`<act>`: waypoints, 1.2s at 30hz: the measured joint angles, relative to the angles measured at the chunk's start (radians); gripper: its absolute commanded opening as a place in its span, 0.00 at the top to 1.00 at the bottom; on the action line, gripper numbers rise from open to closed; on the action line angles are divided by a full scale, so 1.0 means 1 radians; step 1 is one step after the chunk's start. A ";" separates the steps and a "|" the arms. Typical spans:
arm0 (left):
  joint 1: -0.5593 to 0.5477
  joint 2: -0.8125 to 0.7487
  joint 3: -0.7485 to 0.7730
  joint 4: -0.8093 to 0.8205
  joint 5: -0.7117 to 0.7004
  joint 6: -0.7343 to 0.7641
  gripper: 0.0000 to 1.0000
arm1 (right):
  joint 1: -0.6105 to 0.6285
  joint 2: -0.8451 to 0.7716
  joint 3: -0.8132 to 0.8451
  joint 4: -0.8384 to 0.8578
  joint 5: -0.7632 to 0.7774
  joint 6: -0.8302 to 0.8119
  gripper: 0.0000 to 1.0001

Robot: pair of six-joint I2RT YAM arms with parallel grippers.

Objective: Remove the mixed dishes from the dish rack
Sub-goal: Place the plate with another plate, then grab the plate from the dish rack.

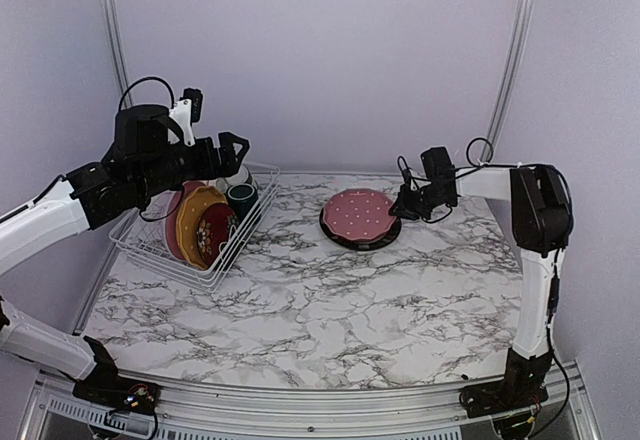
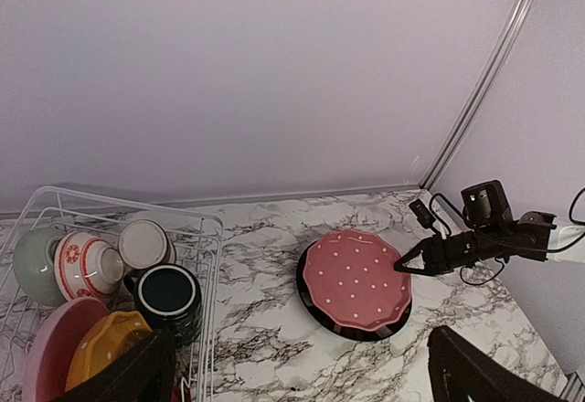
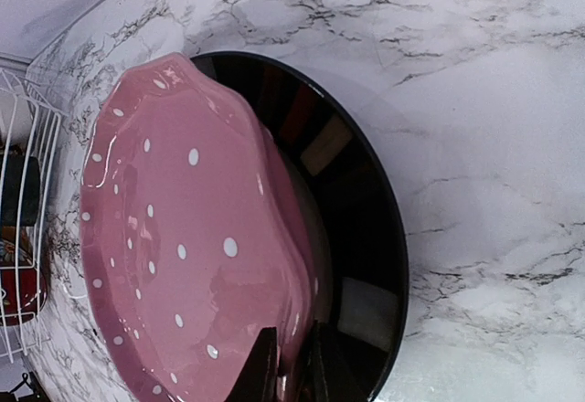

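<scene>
**Pink plate parked, rack's next**

Top: left claw (image 1: 235, 150) over rack's (image 1: 243, 240) far end, mug (image 1: 240, 198) at its 6 o'clock; right claw (image 1: 405, 205) at pink plate's (image 1: 360, 215) 3 o'clock rim.

Left wrist: jaws spread wide, mug at 9 o'clock.

Right wrist: fingers (image 3: 260, 370) pinching pink rim (plate sits on black plate (image 3: 366, 238)).

Left arm's nearer; likely its pick.

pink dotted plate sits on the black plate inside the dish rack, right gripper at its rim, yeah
No, the top external view shows the pink dotted plate sitting on the black plate on the table beside the dish rack, right gripper at its rim.
</scene>
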 measured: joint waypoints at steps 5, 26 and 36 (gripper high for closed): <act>0.000 0.000 0.000 -0.008 -0.017 0.000 0.01 | 0.000 0.000 0.002 0.008 -0.003 0.006 0.85; 0.069 0.001 0.017 -0.196 -0.105 0.055 0.01 | -0.002 -0.053 0.001 0.033 0.035 -0.054 0.25; 0.312 -0.046 -0.032 -0.285 -0.064 0.124 0.01 | -0.002 -0.381 -0.164 0.114 0.073 -0.122 0.02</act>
